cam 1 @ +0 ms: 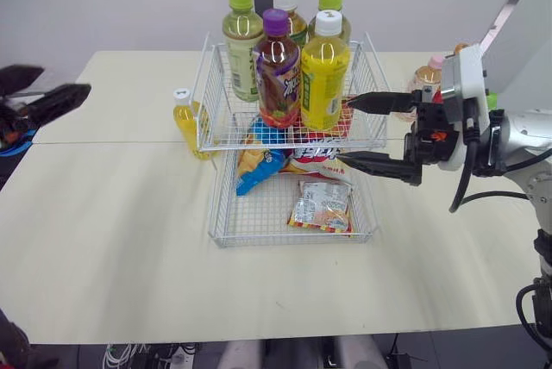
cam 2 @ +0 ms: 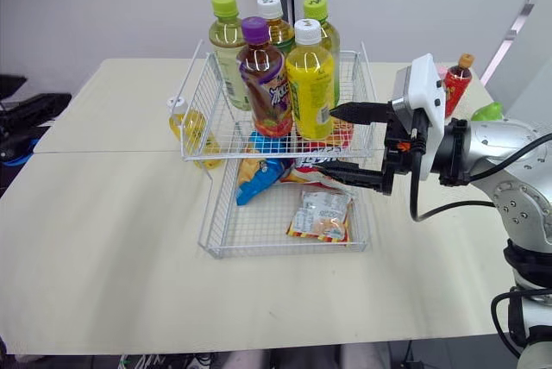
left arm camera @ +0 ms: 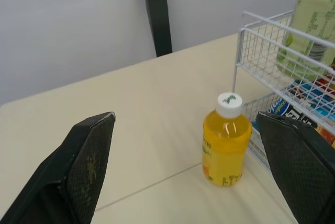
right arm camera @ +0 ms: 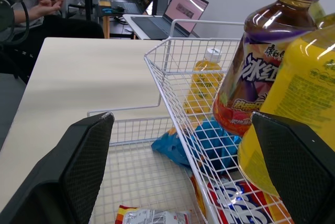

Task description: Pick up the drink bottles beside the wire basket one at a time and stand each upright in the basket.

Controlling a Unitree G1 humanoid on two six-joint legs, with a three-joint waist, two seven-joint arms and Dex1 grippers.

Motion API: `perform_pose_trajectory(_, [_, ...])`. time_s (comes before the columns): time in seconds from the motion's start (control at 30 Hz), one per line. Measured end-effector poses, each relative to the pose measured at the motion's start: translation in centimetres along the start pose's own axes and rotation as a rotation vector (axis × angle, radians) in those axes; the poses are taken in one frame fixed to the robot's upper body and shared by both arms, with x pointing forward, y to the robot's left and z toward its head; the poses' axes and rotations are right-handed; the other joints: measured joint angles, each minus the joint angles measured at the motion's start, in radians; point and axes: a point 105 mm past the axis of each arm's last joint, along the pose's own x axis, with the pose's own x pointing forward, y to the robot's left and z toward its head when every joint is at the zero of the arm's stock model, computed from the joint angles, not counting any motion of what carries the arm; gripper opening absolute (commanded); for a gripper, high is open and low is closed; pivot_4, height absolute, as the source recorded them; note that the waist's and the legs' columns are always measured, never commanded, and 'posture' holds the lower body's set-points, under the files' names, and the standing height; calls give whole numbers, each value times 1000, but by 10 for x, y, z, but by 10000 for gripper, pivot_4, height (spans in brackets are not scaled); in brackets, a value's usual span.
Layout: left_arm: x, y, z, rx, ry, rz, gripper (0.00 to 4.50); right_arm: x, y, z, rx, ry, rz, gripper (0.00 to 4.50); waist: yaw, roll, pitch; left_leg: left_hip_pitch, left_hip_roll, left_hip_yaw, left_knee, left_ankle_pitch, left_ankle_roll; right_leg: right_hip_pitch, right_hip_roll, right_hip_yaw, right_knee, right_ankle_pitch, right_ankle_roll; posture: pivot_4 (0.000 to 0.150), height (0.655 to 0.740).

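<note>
Right gripper [cam 1: 349, 131]: fingers spread wide, one above the other, at the right side of the basket [cam 1: 214, 93], gripping nothing. The upper fingertip is close to the yellow bottle [cam 1: 325, 71]; contact cannot be told.

Left gripper [left arm camera: 186, 124]: fingers wide apart, empty, well left of the basket.

Basket, upper tier: five bottles, all upright. Front row: purple-cap bottle [cam 1: 277, 70] and yellow bottle, side by side. Rear row: green-cap bottle [cam 1: 241, 41], white-cap bottle [cam 1: 285, 5], second green-cap bottle [cam 1: 332, 9].

Basket, lower tier: snack bags [cam 1: 321, 205].

Small bottle [cam 1: 185, 119]: yellow drink, white cap, upright on the table [cam 1: 129, 240], just beside the basket's left wall.

Right of the basket: pink-cap bottle [cam 1: 429, 76] and red bottle [cam 2: 457, 80], upright on the table, partly hidden behind the right gripper.
</note>
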Motion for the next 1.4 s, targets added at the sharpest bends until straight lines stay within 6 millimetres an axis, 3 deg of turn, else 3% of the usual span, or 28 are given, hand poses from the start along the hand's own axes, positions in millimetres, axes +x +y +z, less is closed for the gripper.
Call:
perform_pose_trajectory(0.17, [6,-7,-21,-29,-1,-2,44591,9,7,1,-6,-16,16,45000,3,-1,0,0,0,0,0,0,0,0,-1,0,0,1,0,1500,7400])
perform_pose_trajectory(0.37, [35,-38,-43,-42,0,-58,44591,17,16,3,-17,-10,-4,45000,3,0,0,0,0,0,0,0,0,0,-1,0,0,1,0,1500,7400])
perform_pose_trajectory(0.77, [89,-70,-38,-65,-79,-70,44591,20,12,6,10,-11,-23,45000,2,-1,-1,0,-1,0,0,0,0,0,0,0,0,2,0,1500,7400])
perform_pose_trajectory(0.97, [117,-67,-39,-99,-86,-1,44591,22,11,9,-2,-5,-28,45000,1,-1,-1,0,-1,0,0,0,0,0,1,-1,0,2,0,1500,7400])
perform_pose_trajectory(1.2, [143,-79,-43,-136,-63,-7,44591,22,9,8,4,0,-40,45000,1,-1,-1,0,-1,0,0,0,0,0,1,-1,0,2,0,1500,7400])
perform_pose_trajectory(1.4, [159,-73,-50,-127,-31,49,44591,23,9,7,0,6,-44,45000,1,-1,-1,0,-1,0,0,0,0,0,1,-1,0,2,0,1500,7400])
